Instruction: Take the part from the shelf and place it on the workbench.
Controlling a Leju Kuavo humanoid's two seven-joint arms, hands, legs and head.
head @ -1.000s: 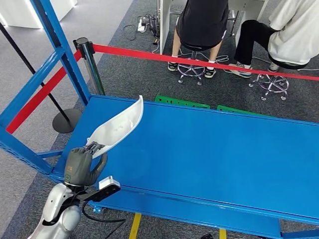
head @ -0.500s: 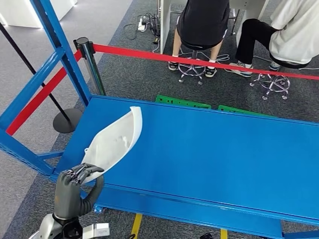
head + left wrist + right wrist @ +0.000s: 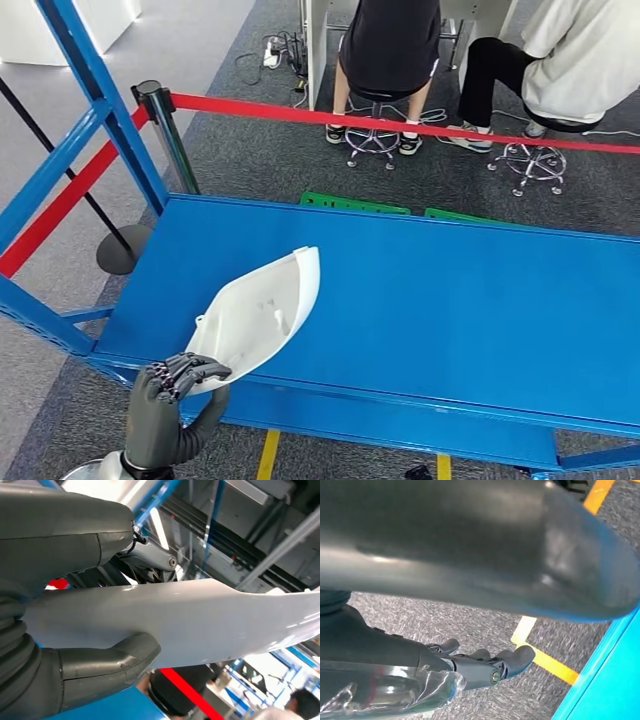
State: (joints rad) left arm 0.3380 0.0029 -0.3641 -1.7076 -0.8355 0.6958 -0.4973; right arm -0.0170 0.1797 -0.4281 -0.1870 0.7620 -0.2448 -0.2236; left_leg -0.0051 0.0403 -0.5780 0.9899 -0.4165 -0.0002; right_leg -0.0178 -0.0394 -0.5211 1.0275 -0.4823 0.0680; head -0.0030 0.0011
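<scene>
The left hand [image 3: 164,410] grips the white part [image 3: 256,315] at one end, just off the near left corner of the blue shelf [image 3: 453,310]. Its dark fingers [image 3: 185,368] curl over the top of that end and its thick grey thumb [image 3: 204,418] presses from beneath. The part is a long, curved white shell with its hollow side facing up; it reaches from the hand out over the near left area of the shelf, its tapered far end pointing toward the middle. Whether it touches the shelf surface or is lifted just above it cannot be told.

In the left wrist view the part [image 3: 196,622] runs as a pale smooth band across the picture, clamped between the thumb [image 3: 113,662] and the fingers [image 3: 154,555] on the opposite side.

In the right wrist view the right hand [image 3: 478,665] hangs above grey carpet with a yellow floor line [image 3: 546,661]; its fingers are bent inward with nothing in them.

Beyond the far edge of the shelf a red barrier tape [image 3: 392,122] runs from a dark post [image 3: 162,135], and two people [image 3: 392,50] sit on stools behind it. Blue frame uprights [image 3: 98,100] rise at the shelf's far left corner.
</scene>
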